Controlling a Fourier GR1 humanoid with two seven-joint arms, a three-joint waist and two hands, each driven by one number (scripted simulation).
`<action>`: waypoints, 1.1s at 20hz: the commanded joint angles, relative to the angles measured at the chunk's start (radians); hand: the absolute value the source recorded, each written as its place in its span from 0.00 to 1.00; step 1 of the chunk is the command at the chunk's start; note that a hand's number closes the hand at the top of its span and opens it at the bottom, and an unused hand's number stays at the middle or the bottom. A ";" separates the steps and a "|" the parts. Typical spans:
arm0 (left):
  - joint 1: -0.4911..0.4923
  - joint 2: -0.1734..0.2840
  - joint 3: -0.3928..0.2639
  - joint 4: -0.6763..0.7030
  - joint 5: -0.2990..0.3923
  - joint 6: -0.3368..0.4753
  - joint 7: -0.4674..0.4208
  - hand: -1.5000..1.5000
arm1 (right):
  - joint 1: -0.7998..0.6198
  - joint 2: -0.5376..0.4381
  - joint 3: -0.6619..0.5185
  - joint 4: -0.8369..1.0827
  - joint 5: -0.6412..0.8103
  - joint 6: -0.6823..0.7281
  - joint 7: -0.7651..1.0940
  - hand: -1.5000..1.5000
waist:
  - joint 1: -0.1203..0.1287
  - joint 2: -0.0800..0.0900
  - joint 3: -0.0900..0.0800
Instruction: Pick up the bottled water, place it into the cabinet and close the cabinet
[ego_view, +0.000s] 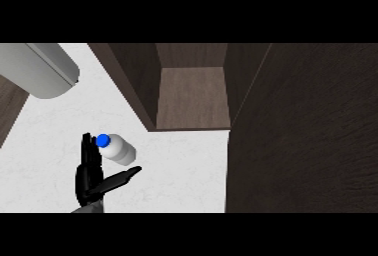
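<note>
The water bottle is pale with a blue cap and stands on the white counter, left of centre. My left hand comes up from the lower edge right beside it. Its straight fingers lie along the bottle's left side, and the thumb sticks out to the right just below the bottle; the hand is open, not curled round it. The dark wooden cabinet stands open at the back, its brown shelf bare. Its open door fills the right side. My right hand shows nowhere.
A large pale grey rounded object lies at the top left. A dark wooden strip borders the counter's left edge. The cabinet's left wall stands left of the shelf opening.
</note>
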 joint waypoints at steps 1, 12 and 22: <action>-0.037 -0.010 0.027 0.147 0.031 -0.103 -0.109 0.00 | 0.099 -0.009 0.005 -0.104 -0.021 0.016 -0.017 0.00 | -0.007 -0.002 0.000; -0.230 -0.002 0.138 0.459 0.109 -0.183 -0.286 1.00 | 0.066 -0.024 -0.036 -0.108 -0.071 0.012 0.015 0.00 | -0.001 0.003 0.000; -0.242 0.015 0.100 0.547 0.078 -0.353 -0.351 1.00 | 0.100 -0.004 0.036 -0.069 0.003 0.015 -0.041 0.00 | -0.006 0.000 0.000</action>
